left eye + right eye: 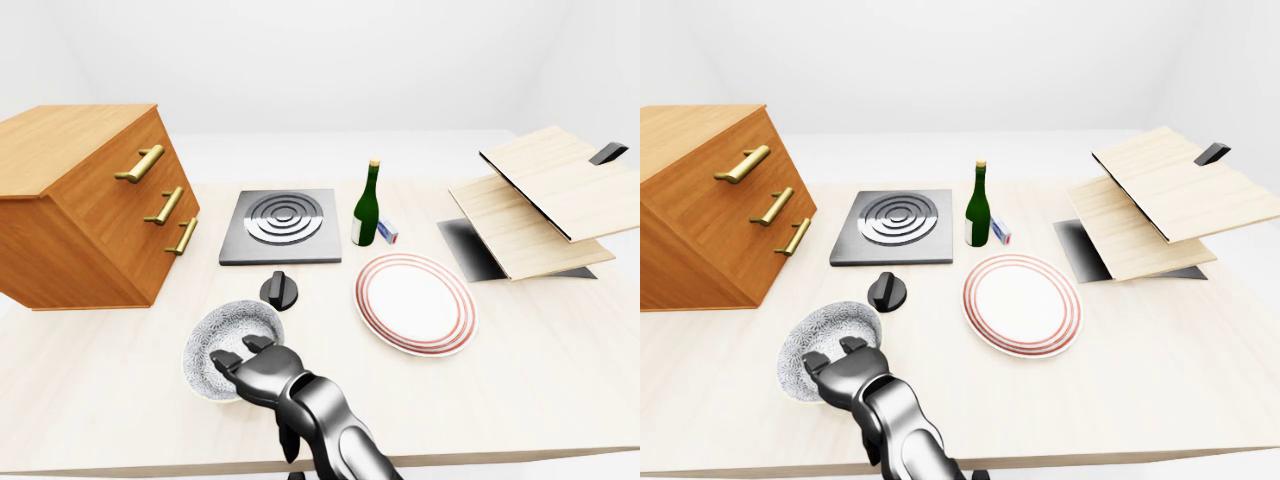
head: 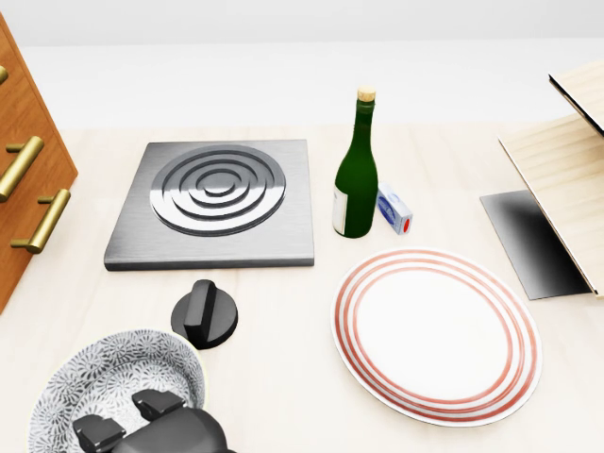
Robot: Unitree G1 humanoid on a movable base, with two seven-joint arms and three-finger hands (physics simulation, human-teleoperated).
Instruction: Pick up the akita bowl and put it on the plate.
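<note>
Head view puts the akita bowl (image 2: 99,376) in the lower left of the frame, standing on the pale wooden table (image 1: 545,350). It is a shallow round dish, its inside covered in a fine grey-and-white speckled pattern. The right hand (image 1: 262,368), glossy black and blocky, lies over the bowl's lower rim; two fingers (image 2: 156,404) hook past the edge into the hollow. The thumb is hidden beneath the hand, so I cannot tell whether the grip is closed on the rim.

The plate (image 2: 436,335) lies to the right of the bowl and well apart from it. It is flat, round and white, with concentric red rings near its edge.

Between the two, nearer the bowl, sits a round black stove knob (image 2: 204,314), just beside the bowl's upper right rim. Above it is a square brushed-metal burner plate (image 2: 215,203) with raised rings. A green glass wine bottle (image 2: 356,179) stands upright just above the plate, a small blue-and-white box (image 2: 394,209) beside it.

Left-eye view adds a wooden drawer cabinet (image 1: 90,205) with brass handles at the left, and at the right tilted light-wood boards (image 1: 540,195) over a dark mat (image 1: 470,250).
</note>
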